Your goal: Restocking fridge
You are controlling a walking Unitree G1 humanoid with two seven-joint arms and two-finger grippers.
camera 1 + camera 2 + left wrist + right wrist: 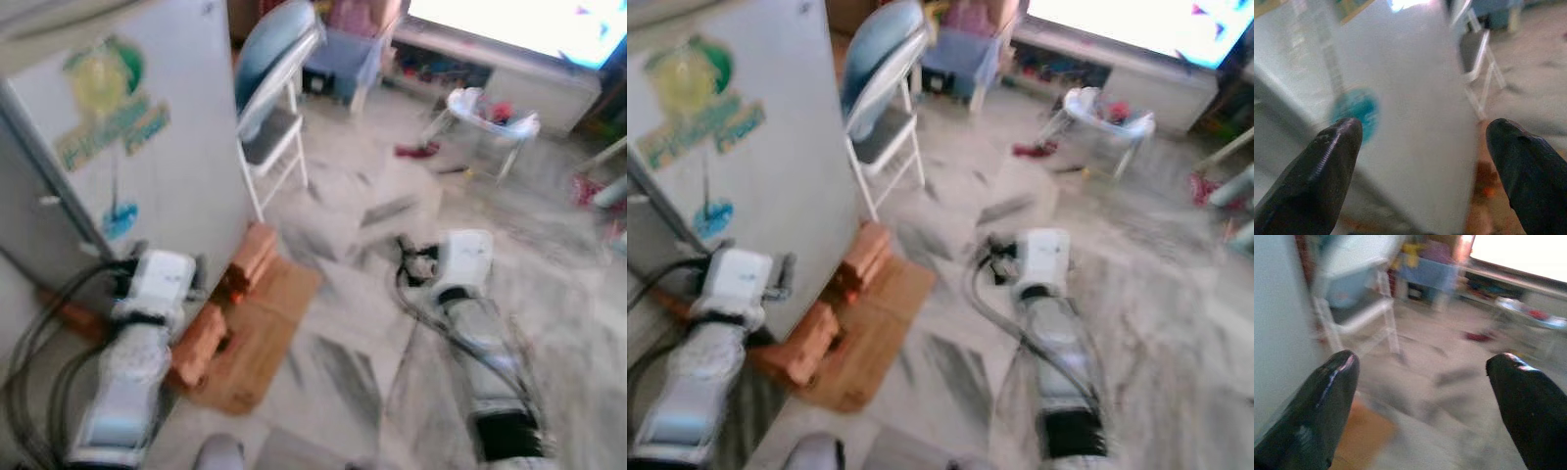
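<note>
Approach is the step in hand, judging by the blur in every view and by both hands being empty. Left hand (1420,147) is held out low with its fingers (1327,166) spread wide apart and nothing between them; just ahead of it rises the white fridge (167,147), whose front door carries a yellow and green sticker (103,98) and a small blue one (1354,110). Right hand (1422,387) is likewise apart and empty, pointing out over the marbled floor (549,284) well away from the fridge.

Below and beside the left hand, red bricks (250,259) and a wooden board (260,333) sit at the fridge's foot, touching or nearly touching its base. Beyond the left hand, past the fridge's far edge, stands a white folding chair (269,108); farther beyond the right hand are a small white stand holding some oddments (490,113) and a low unit under a bright screen (519,29).

No groceries or bottles can be made out near either hand, so restocking proper has probably not begun. Next, I judge, the robot needs to steady itself, come round to the fridge's side where the door edge can be reached, and bring the left hand to it, minding the bricks and board underfoot. Whether the door is ajar cannot be told.
</note>
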